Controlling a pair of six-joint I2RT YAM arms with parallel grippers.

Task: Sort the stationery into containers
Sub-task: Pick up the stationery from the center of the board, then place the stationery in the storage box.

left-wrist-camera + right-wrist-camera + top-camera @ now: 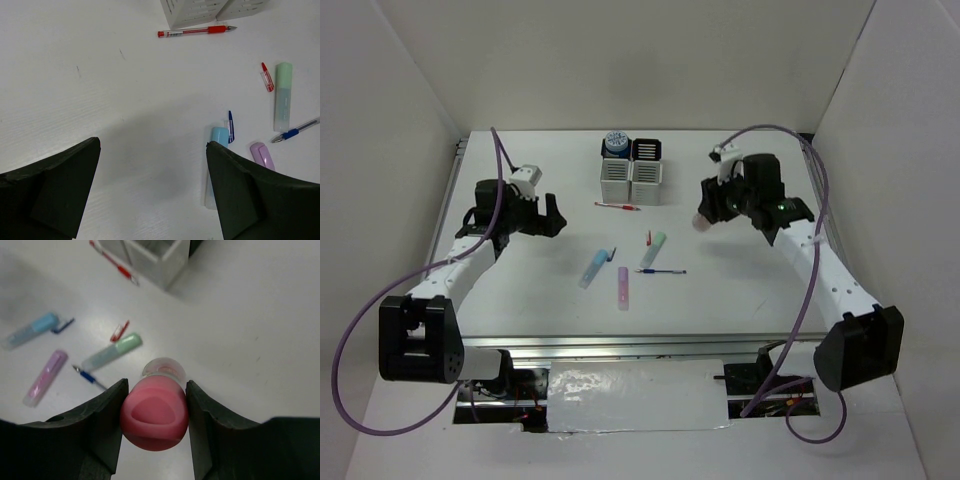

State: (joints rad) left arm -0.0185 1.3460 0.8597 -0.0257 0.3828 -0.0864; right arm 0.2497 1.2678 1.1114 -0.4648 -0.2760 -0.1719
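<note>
Right tool (155, 390) is clamping the pink-capped tube (154, 417) between its jaws, over the surface (720, 290) right of the pen cups (632, 172); left tool (152, 150) is hanging wide open and empty over the surface near the blue stick (218, 136).

A white desk (520, 300) is seen spread beneath the left hand (552, 218) and the right hand (704, 214). Its surface is marked by two faint dark scuffs (120, 53) ahead of the left hand. Plain white walls (650, 60) are set beyond both hands and to the outer side of each. Behind the hands, the near edge is lined by a metal rail (620, 345), and a crinkled glossy sheet (635, 395) is laid further back still.
</note>
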